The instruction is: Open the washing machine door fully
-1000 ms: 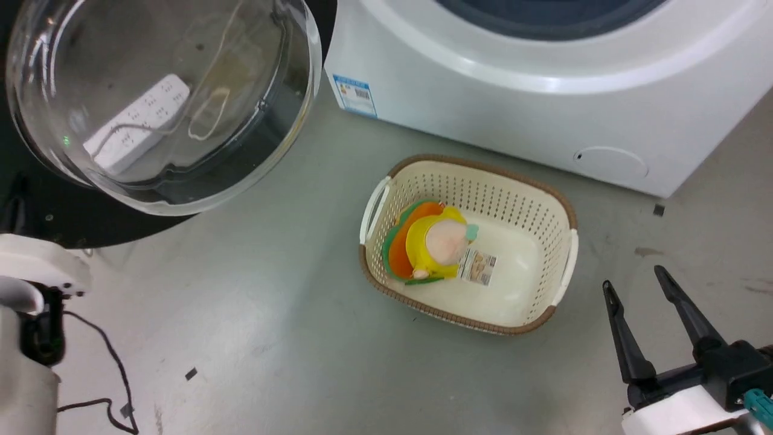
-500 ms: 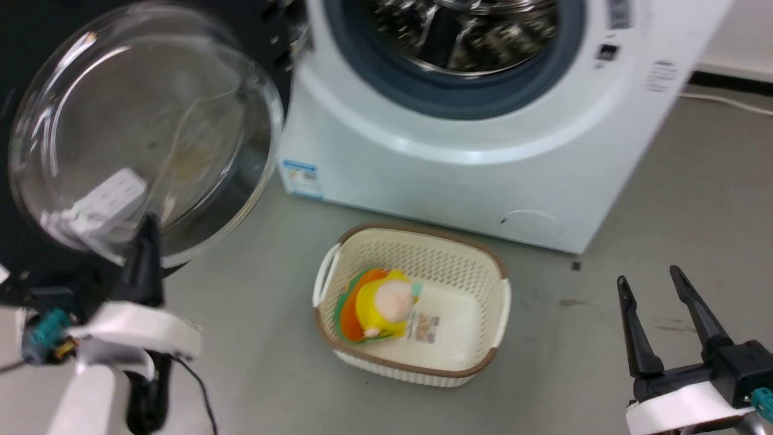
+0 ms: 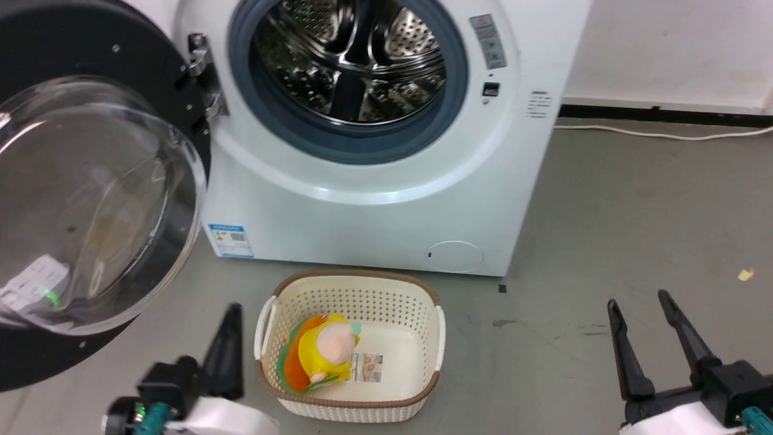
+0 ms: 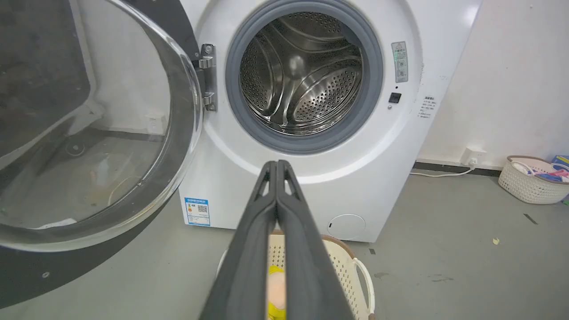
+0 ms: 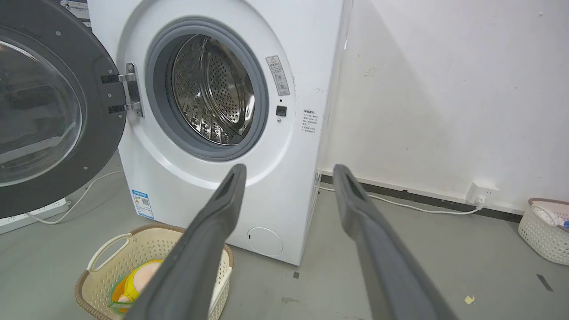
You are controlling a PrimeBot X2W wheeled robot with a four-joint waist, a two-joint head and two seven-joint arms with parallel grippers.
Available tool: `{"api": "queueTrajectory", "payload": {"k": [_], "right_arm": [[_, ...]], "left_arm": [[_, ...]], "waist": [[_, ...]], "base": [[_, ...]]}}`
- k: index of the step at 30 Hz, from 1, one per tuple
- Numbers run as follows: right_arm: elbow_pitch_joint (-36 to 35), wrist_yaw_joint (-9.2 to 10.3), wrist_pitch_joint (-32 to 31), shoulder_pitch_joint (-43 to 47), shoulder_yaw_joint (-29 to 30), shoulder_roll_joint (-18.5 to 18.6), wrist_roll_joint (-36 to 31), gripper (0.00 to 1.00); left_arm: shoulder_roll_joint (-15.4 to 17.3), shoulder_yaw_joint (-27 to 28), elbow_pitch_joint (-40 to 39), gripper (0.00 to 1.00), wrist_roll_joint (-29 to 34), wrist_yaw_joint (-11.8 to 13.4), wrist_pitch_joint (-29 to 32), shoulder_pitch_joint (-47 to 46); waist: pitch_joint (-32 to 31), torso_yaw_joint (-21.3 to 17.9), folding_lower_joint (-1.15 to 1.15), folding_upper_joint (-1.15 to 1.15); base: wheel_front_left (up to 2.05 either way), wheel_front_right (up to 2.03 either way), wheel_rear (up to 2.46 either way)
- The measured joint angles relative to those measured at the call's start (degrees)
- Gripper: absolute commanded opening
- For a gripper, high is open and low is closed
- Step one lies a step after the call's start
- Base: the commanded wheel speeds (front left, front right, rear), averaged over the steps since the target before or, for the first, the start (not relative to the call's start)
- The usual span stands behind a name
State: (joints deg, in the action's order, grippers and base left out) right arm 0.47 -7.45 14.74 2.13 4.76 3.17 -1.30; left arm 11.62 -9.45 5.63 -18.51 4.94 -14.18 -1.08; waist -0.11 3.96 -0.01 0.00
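The washing machine door (image 3: 90, 205) is swung wide to the left on its metal hinge (image 3: 202, 72), glass bowl facing me; it also shows in both wrist views (image 4: 89, 133) (image 5: 44, 115). The white washing machine (image 3: 374, 211) shows its bare steel drum (image 3: 350, 54). My left gripper (image 3: 232, 311) is shut with nothing in it, low on the left, below and right of the door and apart from it; its fingertips (image 4: 276, 163) meet. Over the floor at lower right, my right gripper (image 3: 638, 299) stands open (image 5: 289, 169).
A cream perforated basket (image 3: 356, 275) with a yellow and orange plush toy (image 3: 323, 353) sits on the floor before the machine. A white cable (image 3: 664, 133) runs along the wall. Another basket (image 4: 531, 186) stands far right. A power strip (image 5: 26, 218) lies behind the door.
The head camera has tilted up, bringing the drum and the hinge into view. My left gripper has come away from the door's lower edge toward the basket. The right gripper has risen and shifted sideways.
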Motion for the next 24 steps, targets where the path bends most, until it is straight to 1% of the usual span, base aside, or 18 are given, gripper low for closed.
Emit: {"api": "queueTrajectory", "payload": {"k": [2, 4, 7, 14, 22, 24], "right_arm": [[0.40, 0.01, 0.00, 0.48, 0.05, 0.00, 0.81, 1.00], [0.87, 0.01, 0.00, 1.35, 0.22, 0.00, 1.32, 1.00], [1.62, 0.01, 0.00, 2.18, 0.01, 0.00, 1.46, 1.00], [2.99, 0.01, 0.00, 2.32, -0.26, 0.00, 1.92, 1.00], [3.82, 0.01, 0.00, 2.33, -0.57, -0.01, 2.40, 1.00], [3.83, 0.00, 0.00, 2.32, -0.58, -0.01, 2.52, 1.00]], "left_arm": [[-0.64, -1.11, 0.15, 0.00, 1.19, 0.56, -0.01, 0.87], [-1.37, -1.43, 0.79, 1.00, 1.89, 1.04, -0.08, 1.46], [-1.52, -2.63, 2.14, 1.00, 3.79, 1.58, -0.20, 2.04], [-2.58, -3.60, 2.48, 1.00, 5.23, 2.14, -0.51, 2.13], [-3.24, -3.13, 1.76, 1.00, 5.43, 1.96, -0.51, 2.31], [-3.26, -2.81, 1.68, 1.00, 5.76, 1.44, -0.51, 2.32]], "waist": [[-0.47, -0.71, 0.00, 0.00], [-0.78, -1.18, 0.00, 0.00], [-0.95, -1.66, 0.01, 0.00], [-1.18, -1.87, 0.01, 0.00], [-1.12, -1.80, 0.01, 0.00], [-1.14, -1.89, 0.01, 0.00]], "base": [[0.00, 0.00, 0.00], [0.00, 0.00, 0.00], [0.00, 0.00, 0.00], [0.00, 0.00, 0.00], [0.00, 0.00, 0.00], [0.00, 0.00, 0.00]]}}
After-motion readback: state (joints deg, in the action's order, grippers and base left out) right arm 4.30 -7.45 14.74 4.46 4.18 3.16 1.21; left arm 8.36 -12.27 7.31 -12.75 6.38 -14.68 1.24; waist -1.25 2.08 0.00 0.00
